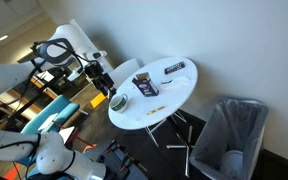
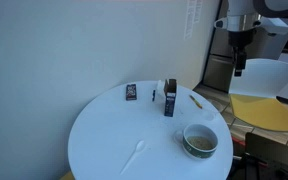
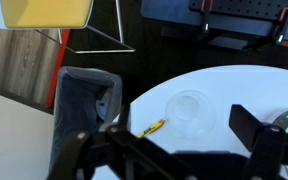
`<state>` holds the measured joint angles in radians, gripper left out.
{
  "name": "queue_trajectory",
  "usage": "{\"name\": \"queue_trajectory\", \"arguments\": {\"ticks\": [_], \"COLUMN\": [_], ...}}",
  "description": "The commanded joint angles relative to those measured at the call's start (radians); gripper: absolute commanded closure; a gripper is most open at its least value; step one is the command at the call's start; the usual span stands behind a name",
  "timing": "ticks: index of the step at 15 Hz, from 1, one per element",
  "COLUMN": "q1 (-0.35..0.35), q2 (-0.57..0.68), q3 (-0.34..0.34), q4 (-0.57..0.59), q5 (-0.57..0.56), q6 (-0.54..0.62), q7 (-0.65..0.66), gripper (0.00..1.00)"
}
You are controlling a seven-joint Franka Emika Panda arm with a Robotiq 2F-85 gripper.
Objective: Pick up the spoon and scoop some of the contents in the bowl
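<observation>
Nearest the camera in an exterior view, the white plastic spoon [image 2: 136,156] lies flat on the round white surface [image 2: 99,130], close to its near edge. Its long axis runs on a slant from that edge in toward the middle; the inner end is the scoop. Just beyond it, toward the edge that faces the yellow chair [image 2: 260,110], sits the small bowl [image 2: 200,140], pale-rimmed with a tan filling, apart from the spoon. Further in, near the middle, a dark boxy object [image 2: 170,97] with a yellow patch stands upright, with a small dark flat item [image 2: 131,92] beside it toward the far edge.

Farthest off, the claw [image 2: 239,64] hangs high above the chair-side edge, empty. The wrist view shows its fingers [image 3: 84,150] spread wide with nothing between them. From the claw the spoon lies down and across, with the bowl roughly between the two, so the reach probably has to pass over or round the bowl and turn the claw across the slanted handle.

Pale marks show on a dark flat packet [image 1: 174,68], but they are too small to read.
</observation>
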<state>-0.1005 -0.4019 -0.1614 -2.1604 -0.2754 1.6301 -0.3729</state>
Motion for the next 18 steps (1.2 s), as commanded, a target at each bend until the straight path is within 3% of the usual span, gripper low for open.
{"name": "queue_trajectory", "arguments": {"ticks": [1, 4, 7, 11, 18], "q1": [0.007, 0.007, 0.058, 0.152, 0.259], "q2": [0.0, 0.0, 0.009, 0.052, 0.252], "q3": [-0.005, -0.005, -0.007, 0.06, 0.165], "q4": [0.003, 0.003, 0.013, 0.05, 0.206], "q5": [-0.002, -0.002, 0.114, 0.178, 0.179], "q6": [-0.003, -0.003, 0.1, 0.182, 0.184], "q7": [0.002, 0.002, -0.045, -0.117, -0.317], "gripper": [0.0, 0.0, 0.0, 0.0, 0.0]}}
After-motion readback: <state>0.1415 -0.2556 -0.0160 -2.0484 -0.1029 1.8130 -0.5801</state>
